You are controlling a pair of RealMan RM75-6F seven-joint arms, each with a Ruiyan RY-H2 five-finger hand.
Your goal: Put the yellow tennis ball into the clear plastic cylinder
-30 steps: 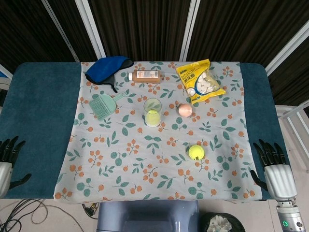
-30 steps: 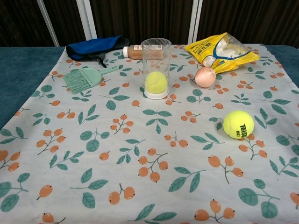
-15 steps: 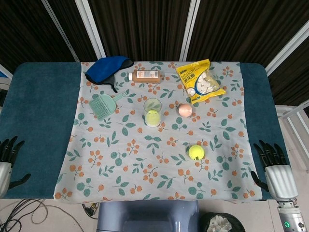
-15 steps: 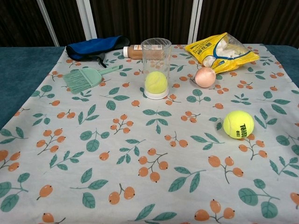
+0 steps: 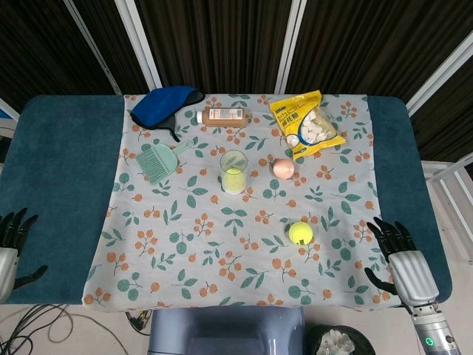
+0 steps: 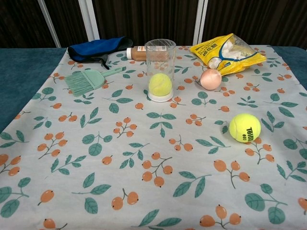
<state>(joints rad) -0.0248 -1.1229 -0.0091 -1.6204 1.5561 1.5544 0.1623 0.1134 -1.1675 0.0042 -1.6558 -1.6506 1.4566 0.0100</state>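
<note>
One yellow ball already seems to sit at the bottom of the clear plastic cylinder (image 6: 160, 70), but the yellow tennis ball (image 6: 244, 127) lies untouched on the floral cloth (image 6: 96, 158), the right hand (image 5: 399, 260) empty with fingers spread nearby, the left hand (image 5: 9, 244) likewise empty.

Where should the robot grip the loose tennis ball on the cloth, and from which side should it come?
Grip the tennis ball across its middle, coming from the right side with the right hand, which is nearer. It lies alone on flat cloth, with nothing crowding its sides.
</note>
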